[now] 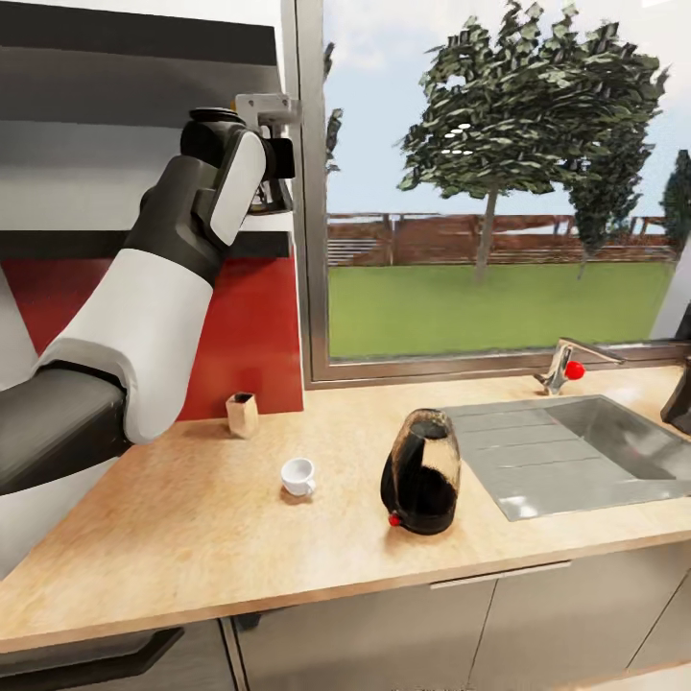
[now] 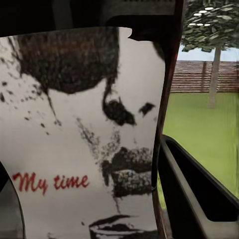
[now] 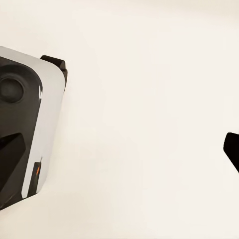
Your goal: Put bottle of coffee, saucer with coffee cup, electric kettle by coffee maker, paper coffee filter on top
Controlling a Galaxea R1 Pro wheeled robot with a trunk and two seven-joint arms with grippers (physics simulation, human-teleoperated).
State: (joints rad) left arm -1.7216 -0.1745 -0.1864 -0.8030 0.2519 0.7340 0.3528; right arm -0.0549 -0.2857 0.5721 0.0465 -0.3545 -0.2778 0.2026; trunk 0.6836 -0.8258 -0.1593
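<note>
My left arm reaches up to the thin dark kitchen shelf (image 1: 58, 245), and its gripper (image 1: 274, 175) is beside the window frame. In the left wrist view the bottle of coffee (image 2: 84, 124) shows its white label with the black figure very close, with a dark finger (image 2: 194, 199) tight against its side. The wrist hides the bottle in the head view. On the kitchen countertop (image 1: 192, 547) stand the dark glass electric kettle (image 1: 422, 472), the white coffee cup (image 1: 298, 476) and a small tan container. The saucer is out of view.
A steel sink (image 1: 585, 451) and a tap (image 1: 561, 367) lie right of the kettle. A tall black shape (image 1: 679, 398), perhaps the coffee maker, is cut off at the right edge. The right wrist view shows a pale surface, a robot part (image 3: 25, 134) and one dark fingertip (image 3: 232, 149).
</note>
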